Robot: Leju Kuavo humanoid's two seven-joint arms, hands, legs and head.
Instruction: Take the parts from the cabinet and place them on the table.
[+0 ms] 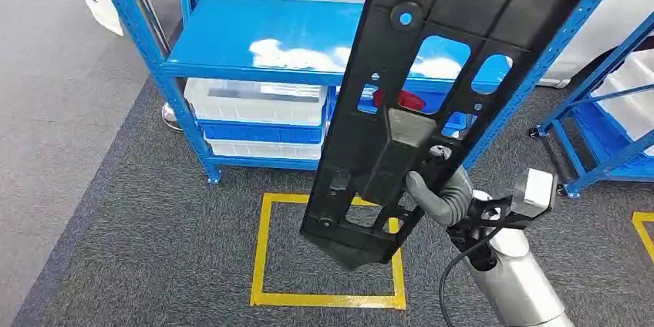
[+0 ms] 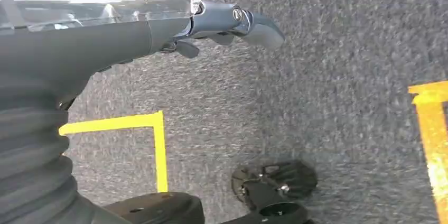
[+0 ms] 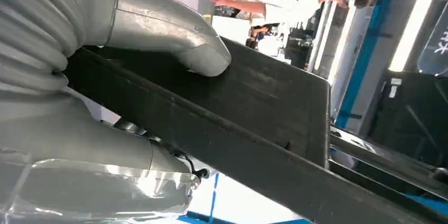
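The right hand [image 1: 439,188] grasped one long black moulded plastic panel with cut-out holes [image 1: 432,88], held tilted in the air in front of the blue metal shelving rack [image 1: 254,38], so the pick looked done and the table placing remained. The left hand [image 2: 222,23] hung over the grey carpet with a yellow taped square [image 1: 185,265], fingers loosely extended, holding nothing. Two pale plastic bins [image 1: 254,103] sat stacked on the rack's lower shelf.
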